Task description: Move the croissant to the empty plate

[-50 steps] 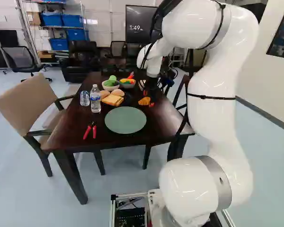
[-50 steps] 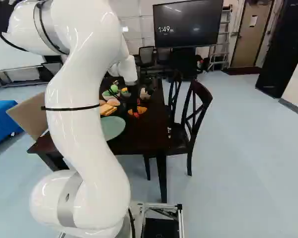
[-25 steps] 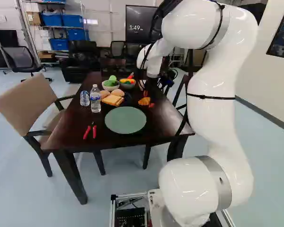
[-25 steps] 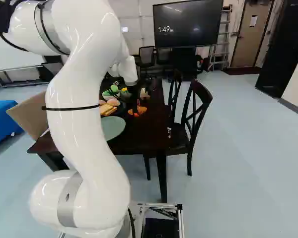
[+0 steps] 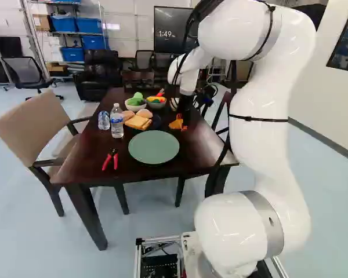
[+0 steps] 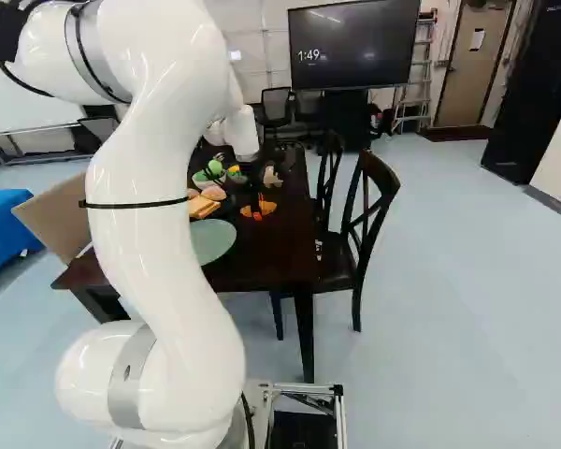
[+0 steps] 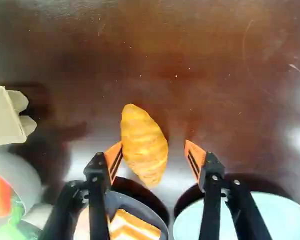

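In the left base view my gripper (image 5: 181, 121) is low over the dark table, at the orange-brown croissant (image 5: 174, 124). The wrist view has the gripper (image 7: 154, 144) open, its fingers on opposite sides of the croissant (image 7: 144, 145). One orange pad (image 7: 114, 156) is close against the croissant or touching it; a gap separates the other pad (image 7: 195, 155) from it. The bare green plate (image 5: 153, 147) lies on the table nearer the base; part of this plate (image 7: 285, 214) shows beyond one finger in the wrist view.
A dark plate (image 7: 135, 200) with bread lies close beside the croissant. Bowls of toy food (image 5: 135, 104), a water bottle (image 5: 117, 120), a can (image 5: 104, 120) and red-handled pliers (image 5: 110, 160) stand or lie on the table (image 5: 93, 156). Chairs (image 6: 365, 224) flank it.
The gripper's fingers have drawn closer together around the croissant. The arm has barely shifted, and the base and the plates have stayed in place.
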Controlling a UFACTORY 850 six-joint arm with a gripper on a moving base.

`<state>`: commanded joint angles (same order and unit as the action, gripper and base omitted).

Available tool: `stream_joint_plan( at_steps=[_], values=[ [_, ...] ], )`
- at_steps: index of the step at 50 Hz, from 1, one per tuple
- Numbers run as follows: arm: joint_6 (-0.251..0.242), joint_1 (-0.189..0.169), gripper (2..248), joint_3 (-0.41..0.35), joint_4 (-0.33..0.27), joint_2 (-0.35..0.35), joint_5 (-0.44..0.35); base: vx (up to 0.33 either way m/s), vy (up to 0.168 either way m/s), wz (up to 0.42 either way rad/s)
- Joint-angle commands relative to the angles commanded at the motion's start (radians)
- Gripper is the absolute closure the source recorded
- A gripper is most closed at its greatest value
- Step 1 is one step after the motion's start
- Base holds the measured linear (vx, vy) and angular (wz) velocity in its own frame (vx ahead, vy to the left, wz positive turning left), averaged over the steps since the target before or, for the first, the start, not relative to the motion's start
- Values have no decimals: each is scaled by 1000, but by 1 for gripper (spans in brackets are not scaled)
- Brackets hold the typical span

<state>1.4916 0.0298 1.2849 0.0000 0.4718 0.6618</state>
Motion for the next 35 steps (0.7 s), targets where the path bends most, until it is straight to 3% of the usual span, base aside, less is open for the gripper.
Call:
stream_joint_plan(
  at_steps=[1, 5, 6, 10, 11, 35],
  values=[
    [0, 0, 76, 0, 0, 0, 0, 0, 0, 0],
    [0, 0, 76, 0, 0, 0, 0, 0, 0, 0],
    [0, 0, 88, 0, 0, 0, 0, 0, 0, 0],
    [0, 0, 88, 0, 0, 0, 0, 0, 0, 0],
    [0, 0, 100, 0, 0, 0, 0, 0, 0, 0],
    [0, 0, 105, 0, 0, 0, 0, 0, 0, 0]
  ],
)
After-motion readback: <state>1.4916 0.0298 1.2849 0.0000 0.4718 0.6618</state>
